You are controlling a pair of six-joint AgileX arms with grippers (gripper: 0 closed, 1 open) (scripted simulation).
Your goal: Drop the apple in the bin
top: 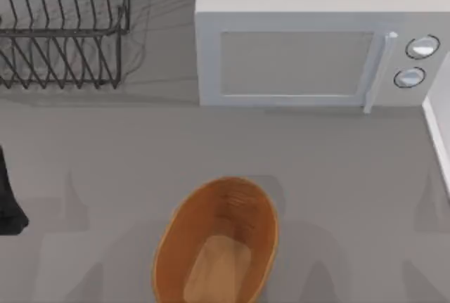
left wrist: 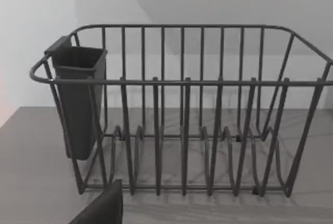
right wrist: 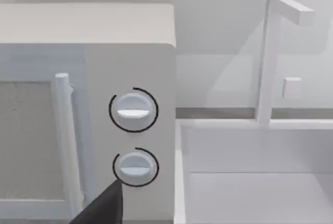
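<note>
Near edge, top view: the bin [top: 261,233], an oval orange-brown wooden basket, sits on the table [top: 330,169] about centre, slightly left. Its near end is cut off by the frame. It stands upright with the mouth up, showing ribbed inner walls and a lighter flat bottom. Nothing touches it.

Left arm [top: 8,197]: a dark piece at the table's left edge, level with the bin's far rim and well apart from it. The left gripper [left wrist: 104,208] is a dark tip low in the left wrist view, facing the rack. Can't tell whether it is open or closed.

The right gripper [right wrist: 101,208] is a dark tip low in the right wrist view, in front of the microwave's lower knob. Its state can't be read either.

Mid table is bare grey surface.

Far left: black wire dish rack [top: 63,36], upright, with a dark cutlery cup [left wrist: 78,99] hung on one end.

Far centre-right: white microwave [top: 295,64], door shut, vertical handle [top: 376,71], two round knobs [top: 422,47] stacked beside it.

Just beside the microwave on the right: white sink [right wrist: 260,182] with a faucet [right wrist: 268,57] behind the basin.
</note>
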